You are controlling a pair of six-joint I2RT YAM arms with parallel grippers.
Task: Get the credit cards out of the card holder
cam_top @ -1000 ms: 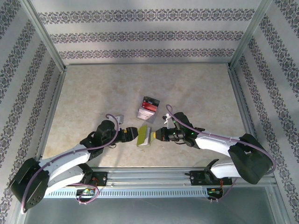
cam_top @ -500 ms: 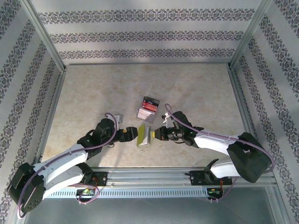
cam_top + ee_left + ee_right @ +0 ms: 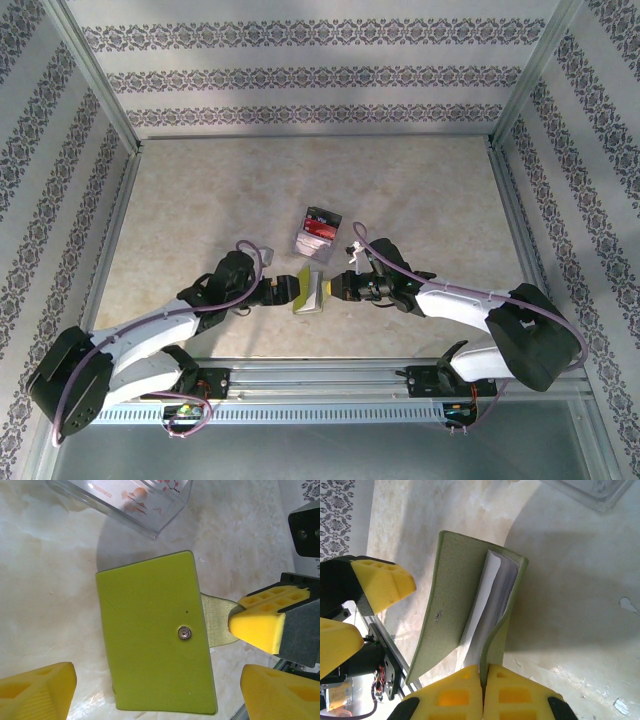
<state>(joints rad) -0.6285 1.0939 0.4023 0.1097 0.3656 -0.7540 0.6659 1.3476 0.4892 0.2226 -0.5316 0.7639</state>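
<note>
The left gripper (image 3: 282,290), jaws spread, has edged closer over the last second, and the card holder (image 3: 155,635) now sits just ahead of it. The right gripper (image 3: 484,687) pinches one flap, propping the holder ajar. The credit cards inside are visible, so pulling them out likely comes next.

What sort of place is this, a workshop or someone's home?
Likely a robot test booth, not a home: left arm and right arm bolted along a rail at the table's edge, inside metal frame posts holding patterned wall panels.
</note>
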